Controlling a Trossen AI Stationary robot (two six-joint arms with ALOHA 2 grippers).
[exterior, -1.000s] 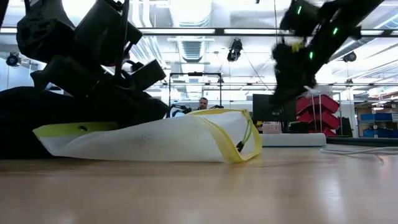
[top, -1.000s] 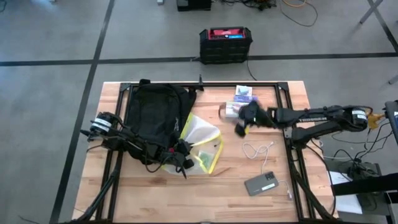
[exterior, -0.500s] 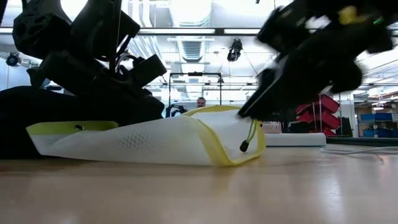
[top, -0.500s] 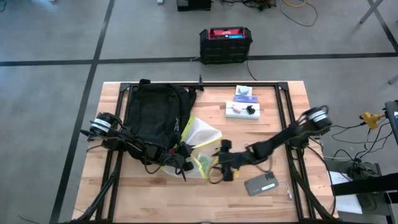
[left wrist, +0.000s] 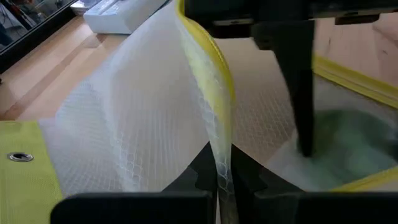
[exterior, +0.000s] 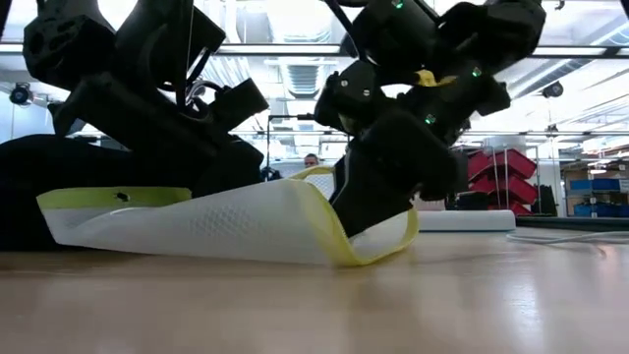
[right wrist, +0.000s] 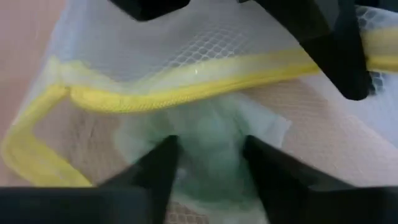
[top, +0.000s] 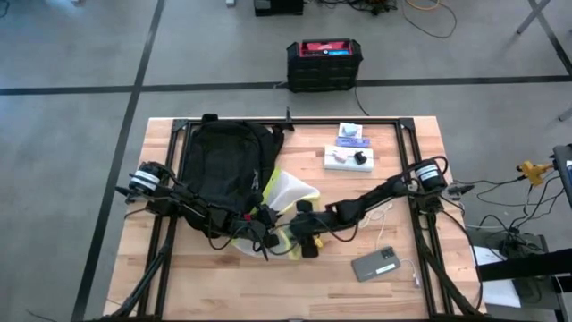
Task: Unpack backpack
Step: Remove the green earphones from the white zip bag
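While the backpack (top: 223,170) lies lengthwise across the tabletop (top: 393,286), top loop far, left end effector (left wrist: 217,180) pinches the mesh pouch (top: 288,192); right end effector (right wrist: 208,155) is spread apart over it

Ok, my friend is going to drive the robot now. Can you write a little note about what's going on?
Left gripper: shut on the edge of the white mesh pouch, holding it up beside the backpack.
Right gripper: open, reaching into the pouch's yellow-trimmed mouth over a pale green packet.
Backpack: lies at the table's back left.
Done: pouch is out of the backpack; a phone, a white cable and two small boxes lie on the table.
Left to do: close on the green packet and pull it out. Whether the backpack holds more cannot be seen.
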